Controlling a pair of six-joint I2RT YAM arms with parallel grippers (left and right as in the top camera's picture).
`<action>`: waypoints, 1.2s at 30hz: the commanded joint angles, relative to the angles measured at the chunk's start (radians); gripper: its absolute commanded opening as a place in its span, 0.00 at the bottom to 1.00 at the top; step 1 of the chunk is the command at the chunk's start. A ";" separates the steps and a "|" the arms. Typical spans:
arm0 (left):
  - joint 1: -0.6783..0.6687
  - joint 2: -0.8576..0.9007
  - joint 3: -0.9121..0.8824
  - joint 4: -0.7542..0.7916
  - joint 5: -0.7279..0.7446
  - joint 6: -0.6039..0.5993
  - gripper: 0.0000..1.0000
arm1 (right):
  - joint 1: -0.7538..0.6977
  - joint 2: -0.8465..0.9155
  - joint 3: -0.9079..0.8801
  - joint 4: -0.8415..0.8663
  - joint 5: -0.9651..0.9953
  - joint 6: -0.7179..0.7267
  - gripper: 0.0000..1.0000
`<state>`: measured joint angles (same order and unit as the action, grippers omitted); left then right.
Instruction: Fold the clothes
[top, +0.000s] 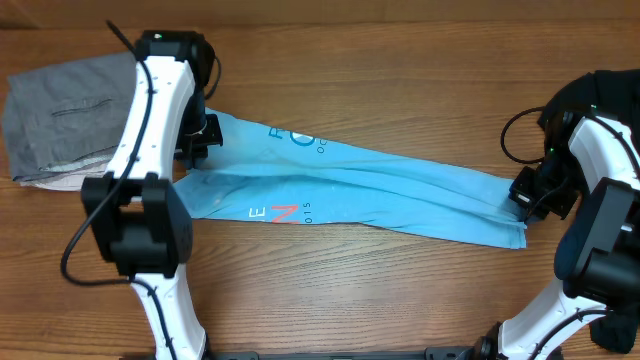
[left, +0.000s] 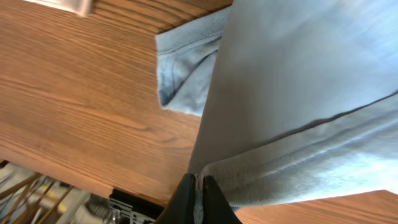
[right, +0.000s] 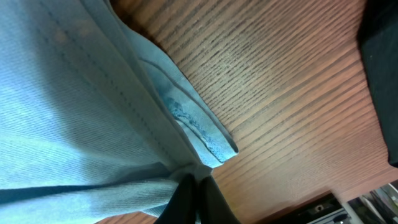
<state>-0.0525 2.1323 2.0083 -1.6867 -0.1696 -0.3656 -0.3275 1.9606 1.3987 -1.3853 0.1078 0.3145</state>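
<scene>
Both T-shirt (top: 380, 185) ends gripped over table (top: 350, 290) | left hand (top: 200, 140) clamped on 9 o'clock end | right hand (top: 520, 195) clamped on 3 o'clock end | grey cloth (top: 60, 120) at 10 o'clock

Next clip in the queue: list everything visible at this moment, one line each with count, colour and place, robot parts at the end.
light blue cotton T-shirt: one, light blue with white and coral print, stretched in a long band across the middle of the table between the two grippers.
grey folded garment: one, grey, far-left part of the table, beside the left arm.
wooden table: one, brown wood grain, under everything.
left arm: one, white with black joints, left side.
right arm: one, white with black joints, right side.
left gripper: one, black, shut on the shirt's left end.
right gripper: one, black, shut on the shirt's right end.
</scene>
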 joint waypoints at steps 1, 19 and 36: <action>-0.014 -0.043 -0.001 -0.003 -0.014 -0.032 0.04 | -0.004 -0.027 -0.003 -0.013 -0.008 0.008 0.04; -0.012 -0.039 -0.346 0.340 -0.075 -0.042 0.04 | -0.004 -0.027 -0.003 -0.055 -0.060 -0.034 0.04; 0.001 -0.039 -0.384 0.412 -0.133 -0.037 0.04 | -0.004 -0.027 0.074 -0.140 -0.125 -0.100 0.04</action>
<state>-0.0635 2.0911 1.6272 -1.2793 -0.2779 -0.3908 -0.3275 1.9606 1.4132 -1.5105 0.0154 0.2535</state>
